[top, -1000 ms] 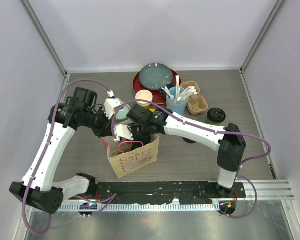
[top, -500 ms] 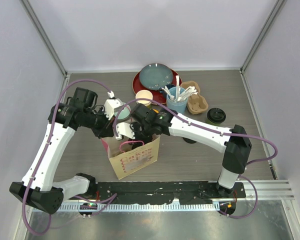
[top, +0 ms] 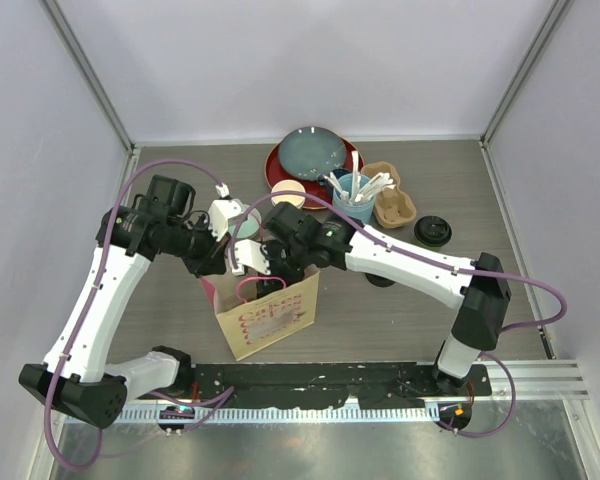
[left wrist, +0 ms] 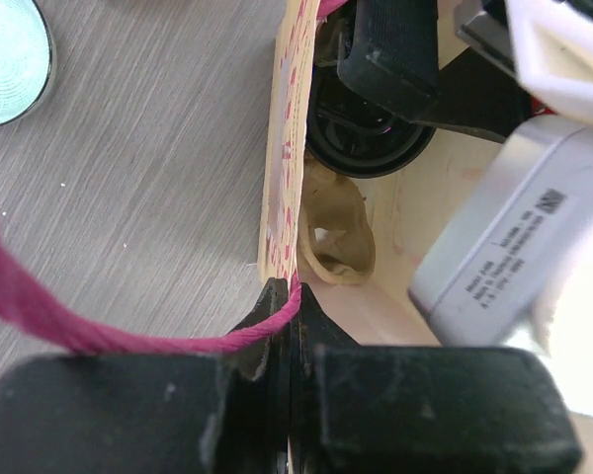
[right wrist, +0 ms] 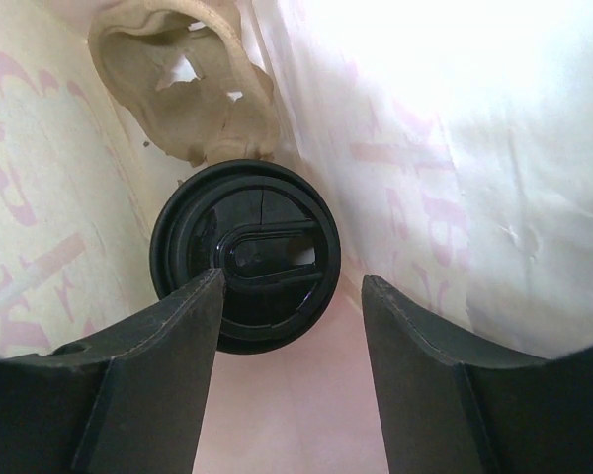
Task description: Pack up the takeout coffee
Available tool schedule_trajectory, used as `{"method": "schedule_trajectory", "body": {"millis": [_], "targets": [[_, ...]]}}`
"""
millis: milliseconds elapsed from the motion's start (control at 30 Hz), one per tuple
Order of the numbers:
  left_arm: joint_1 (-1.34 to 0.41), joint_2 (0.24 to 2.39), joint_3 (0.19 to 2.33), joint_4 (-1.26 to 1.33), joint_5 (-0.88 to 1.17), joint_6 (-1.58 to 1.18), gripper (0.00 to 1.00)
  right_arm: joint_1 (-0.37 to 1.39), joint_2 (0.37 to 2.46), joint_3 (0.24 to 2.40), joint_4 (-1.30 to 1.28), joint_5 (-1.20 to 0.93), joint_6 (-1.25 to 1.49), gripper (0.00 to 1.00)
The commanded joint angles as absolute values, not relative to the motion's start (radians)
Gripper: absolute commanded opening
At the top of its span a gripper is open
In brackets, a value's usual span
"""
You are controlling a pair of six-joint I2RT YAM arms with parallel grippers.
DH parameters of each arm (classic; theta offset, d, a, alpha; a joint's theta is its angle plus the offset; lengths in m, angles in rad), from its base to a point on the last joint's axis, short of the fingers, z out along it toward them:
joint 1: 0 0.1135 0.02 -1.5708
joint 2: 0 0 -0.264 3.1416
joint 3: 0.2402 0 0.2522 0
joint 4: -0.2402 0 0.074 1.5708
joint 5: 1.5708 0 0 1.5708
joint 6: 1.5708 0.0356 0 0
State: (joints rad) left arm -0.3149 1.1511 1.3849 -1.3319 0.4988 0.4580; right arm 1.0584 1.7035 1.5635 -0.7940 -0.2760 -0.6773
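Note:
A takeout coffee cup, showing only its black lid (right wrist: 245,255), stands on the floor of the paper bag (top: 272,318), next to a cardboard carrier (right wrist: 183,89). My right gripper (right wrist: 292,281) is open inside the bag just above that lid, its fingers apart and touching nothing. In the top view the right gripper (top: 263,262) is at the bag's mouth. My left gripper (left wrist: 292,291) is shut on the bag's rim and pink handle cord (left wrist: 99,331), holding the mouth open. The same lid (left wrist: 366,138) shows in the left wrist view. An open cup (top: 288,192) with a cream inside stands behind the bag.
At the back are a red plate under a grey-blue plate (top: 310,155), a light-blue cup of white utensils (top: 353,203) and a cardboard carrier (top: 395,207). A black-lidded round item (top: 432,230) sits at the right. A teal disc (left wrist: 10,59) lies behind the bag.
The right gripper's jaws have opened and let go of the lidded cup inside the bag, and the wrist has risen a little. The left gripper still holds the bag.

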Motion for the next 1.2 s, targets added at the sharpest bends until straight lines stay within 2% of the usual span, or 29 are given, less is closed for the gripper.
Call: {"method": "schedule_trajectory", "body": {"millis": [0, 400, 900, 1167], "targets": [[-0.319, 1.137, 1.413, -1.356, 0.489, 0.479, 0.0, 1.058, 1.635, 1.627, -0.778, -0.313, -0.67, 0.64], [-0.319, 1.14, 1.417, -1.362, 0.488, 0.485, 0.0, 1.046, 1.598, 1.661, -0.776, -0.36, -0.661, 0.73], [-0.319, 1.138, 1.422, -1.37, 0.488, 0.491, 0.0, 1.009, 1.508, 1.626, -0.647, -0.419, -0.595, 0.74], [-0.319, 1.141, 1.424, -1.37, 0.491, 0.489, 0.0, 0.994, 1.47, 1.644, -0.584, -0.365, -0.463, 0.74]]}}
